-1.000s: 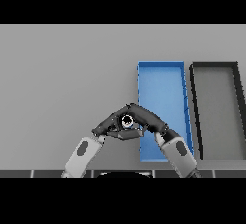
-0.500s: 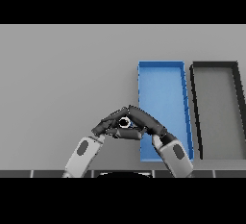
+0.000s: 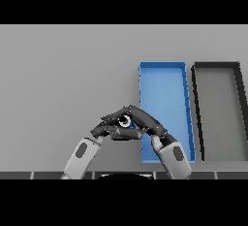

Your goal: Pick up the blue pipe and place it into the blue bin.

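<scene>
Head view: I take the blue bin (image 3: 164,94) as my landmark. Both hands meet just off its near-left corner, over the grey table (image 3: 63,74). The right hand (image 3: 145,121) reaches in from the bin side, its forearm crossing the bin's near end, and its fingers curl over a small round thing with a pale ring and a dark centre, which I take to be the end of the blue pipe (image 3: 125,120). The left hand (image 3: 110,130) comes in from the side away from the bin, its fingers bent in under the same spot, so I judge both hands are closed on the pipe between them.

Against a second ago, the pair of hands has barely moved; the right forearm covers the bin's near end about as before. The pipe has stayed with them, so the hold seems to be firm, but the load is not yet over the bin's floor. I judge the carry is still under way.

Hard to read: I see only the pipe's end, its length being buried under the fingers. I cannot tell whether it is lifted or touching the table. A black bin (image 3: 218,108) sits beyond the blue one, on its far side from the hands.
</scene>
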Available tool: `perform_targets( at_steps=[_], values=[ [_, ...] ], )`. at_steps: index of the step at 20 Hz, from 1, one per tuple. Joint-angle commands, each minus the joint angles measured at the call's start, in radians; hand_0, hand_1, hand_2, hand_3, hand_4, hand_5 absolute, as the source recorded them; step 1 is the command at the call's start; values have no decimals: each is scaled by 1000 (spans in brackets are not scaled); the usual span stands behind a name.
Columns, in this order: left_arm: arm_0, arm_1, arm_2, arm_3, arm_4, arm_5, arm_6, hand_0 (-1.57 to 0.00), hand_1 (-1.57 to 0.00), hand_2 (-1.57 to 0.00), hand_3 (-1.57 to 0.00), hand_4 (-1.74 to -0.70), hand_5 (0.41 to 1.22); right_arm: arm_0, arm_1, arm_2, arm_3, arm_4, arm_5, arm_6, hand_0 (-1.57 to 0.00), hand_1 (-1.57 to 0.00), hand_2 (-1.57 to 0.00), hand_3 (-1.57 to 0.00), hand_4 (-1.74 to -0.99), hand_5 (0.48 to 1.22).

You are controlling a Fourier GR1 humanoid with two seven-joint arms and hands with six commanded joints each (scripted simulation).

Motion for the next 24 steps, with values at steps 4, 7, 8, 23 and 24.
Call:
perform_targets(
  at_steps=[4, 7, 8, 23, 24],
  values=[
    [-6, 7, 16, 14, 0, 3, 69, -125, -117, -114, -89, -991, 729, 9, 11, -8, -14, 33, 8, -58, -1570, -1570, -1570, -1569, -1499, 1219],
    [2, -14, 19, 22, 10, 15, 112, -64, -59, -58, -45, -974, 607, 9, 36, -9, 8, 60, 9, -58, -1570, -1570, -1570, -1570, -1499, 1220],
    [2, -10, 22, 26, 6, 19, 106, -51, -47, -46, -36, -973, 578, 1, 38, -26, 13, 53, 18, -67, -1570, -1570, -1570, -1570, -1499, 1220],
    [9, 4, 21, 19, -6, 23, 119, -1, -1, -1, 0, -949, 471, -455, -69, -392, -29, -348, -244, 171, -1571, -1571, -1571, -1571, -1497, 1221],
    [6, 10, 27, 15, 1, 17, 115, 0, 0, 0, 0, -947, 468, -484, -114, -431, -7, -351, -274, 177, -1571, -1571, -1571, -1571, -1498, 1221]
  ],
)
